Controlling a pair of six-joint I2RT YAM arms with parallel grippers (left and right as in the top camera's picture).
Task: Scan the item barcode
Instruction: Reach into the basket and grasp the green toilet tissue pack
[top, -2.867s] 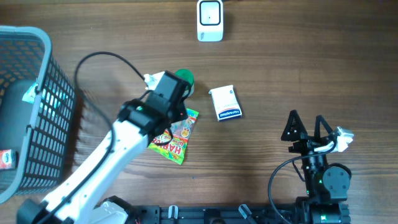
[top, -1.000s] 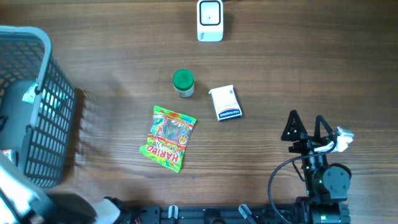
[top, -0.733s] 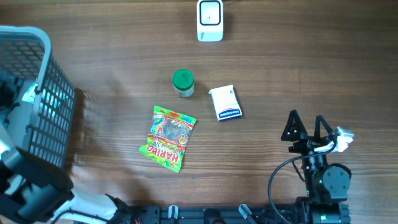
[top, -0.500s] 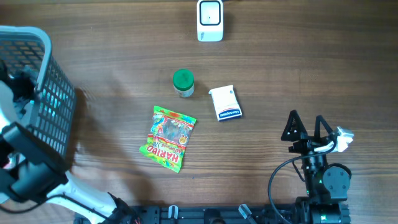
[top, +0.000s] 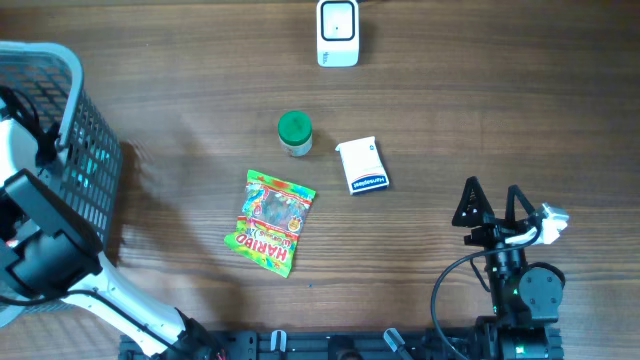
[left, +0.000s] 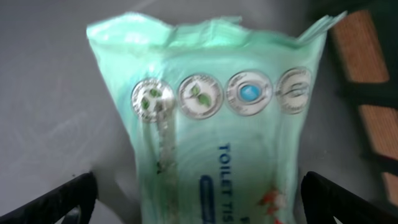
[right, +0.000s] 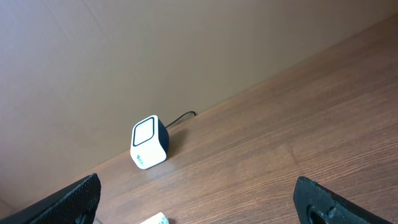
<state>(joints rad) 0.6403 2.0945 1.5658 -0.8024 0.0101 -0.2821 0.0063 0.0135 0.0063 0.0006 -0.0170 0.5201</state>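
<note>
Overhead: the left arm (top: 45, 250) has quit the middle of the table, where it stood over the bright Haribo sweet bag (top: 271, 221). It now reaches over the grey plastic mesh basket (top: 85, 150). The bag, green-lidded jar (top: 294, 131) and white carton (top: 361, 165) lie well to its right, unmoved but for a slight shift of the bag. The right gripper (top: 491, 205) stays parked, fingers spread and empty.

Left wrist: the left gripper (left: 208, 202) is spread wide and holds nothing. A mint-green plastic toilet-tissue packet (left: 217, 124) lies straight ahead of its fingertips, untouched. I judge this the next item to fetch for scanning.

Right wrist: the white cube barcode scanner (right: 149, 150) stands ahead and slightly left, well apart
</note>
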